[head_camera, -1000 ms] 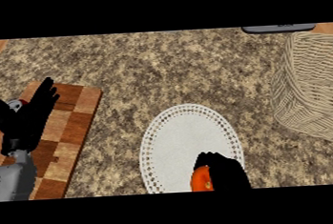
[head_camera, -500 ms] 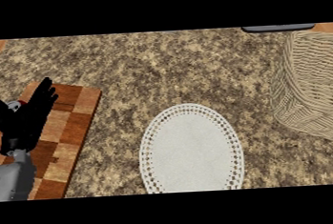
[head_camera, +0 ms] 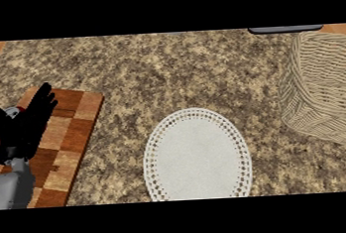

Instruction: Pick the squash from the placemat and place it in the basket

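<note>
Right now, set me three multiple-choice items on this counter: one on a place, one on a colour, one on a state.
1. Where does the basket stand?
A. right edge
B. left edge
C. centre

2. What colour is the placemat?
A. red
B. white
C. green

3. How is the left hand?
A. curled round a squash
B. open, fingers up
C. pressing the placemat

Key: 1 A, the wicker wall fills the right side. 2 B, the oval mat is white with a lacy rim. 3 B, it rests with straight fingers over the cutting board, holding nothing.
</note>
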### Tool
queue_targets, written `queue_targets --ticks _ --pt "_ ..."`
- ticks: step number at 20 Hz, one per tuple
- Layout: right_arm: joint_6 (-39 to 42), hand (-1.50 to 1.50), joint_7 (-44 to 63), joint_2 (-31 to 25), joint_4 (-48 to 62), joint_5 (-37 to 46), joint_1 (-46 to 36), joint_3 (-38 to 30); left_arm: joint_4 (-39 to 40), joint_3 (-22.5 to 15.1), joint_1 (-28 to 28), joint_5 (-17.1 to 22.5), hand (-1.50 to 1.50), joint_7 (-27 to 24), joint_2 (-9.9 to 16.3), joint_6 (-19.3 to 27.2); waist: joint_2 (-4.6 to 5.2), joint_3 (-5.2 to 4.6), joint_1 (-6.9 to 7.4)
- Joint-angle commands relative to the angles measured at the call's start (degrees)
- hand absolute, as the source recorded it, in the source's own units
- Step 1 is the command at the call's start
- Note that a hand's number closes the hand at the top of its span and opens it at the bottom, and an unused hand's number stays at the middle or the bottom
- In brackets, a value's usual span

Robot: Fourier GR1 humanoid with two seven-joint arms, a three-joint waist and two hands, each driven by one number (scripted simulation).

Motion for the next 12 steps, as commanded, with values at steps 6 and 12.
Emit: queue_targets --ticks 6,12 --pt "0.1 1.50 6.4 4.8 -18.5 5.6 0.3 -1.0 -1.2 -0.4 1.4 -0.4 0.00 0.0 -0.5 0.3 -0.04 -0.12 -0.35" --pt "-1.0 1.50 7.8 7.7 -18.2 9.5 -1.8 -3.2 -0.2 0.4 1.2 0.2 0.00 -0.6 -0.2 -0.1 0.23 -0.25 -0.40"
